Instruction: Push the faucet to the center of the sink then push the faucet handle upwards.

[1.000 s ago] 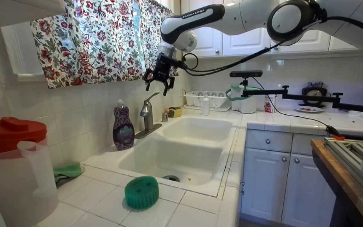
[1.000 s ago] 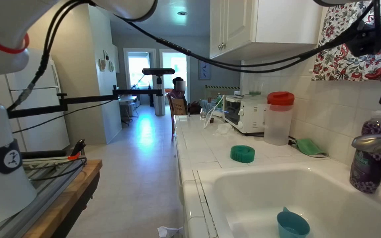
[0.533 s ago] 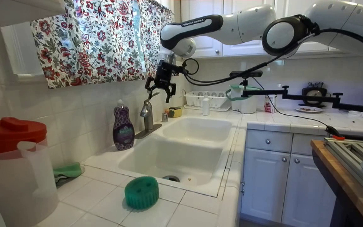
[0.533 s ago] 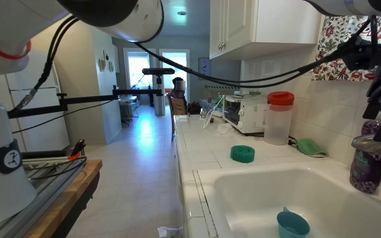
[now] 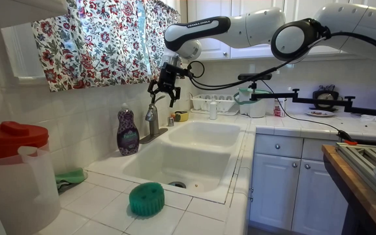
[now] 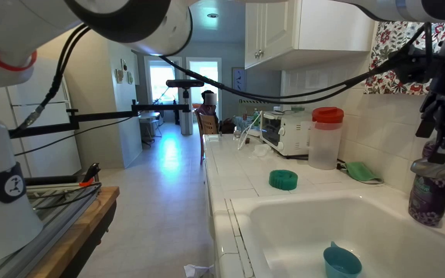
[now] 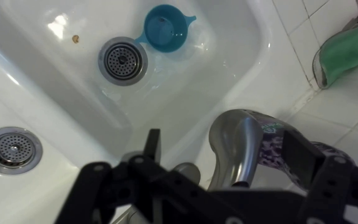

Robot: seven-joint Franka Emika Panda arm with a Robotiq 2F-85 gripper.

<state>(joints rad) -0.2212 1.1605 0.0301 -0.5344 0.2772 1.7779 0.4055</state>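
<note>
Faucet (image 7: 235, 143) is partly hidden by the pincer (image 5: 162, 102), contact with its handle (image 5: 160, 98) unclear.

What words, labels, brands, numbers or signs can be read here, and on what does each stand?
"FRANKA EMIKA", on the robot arm's black panel.
Purple soap bottle: label lettering too blurred to read surely.
Round logo on the robot base: a symbol, no readable words.
Red and white carton: print too small to read.
Round dial: markings too small.
</note>
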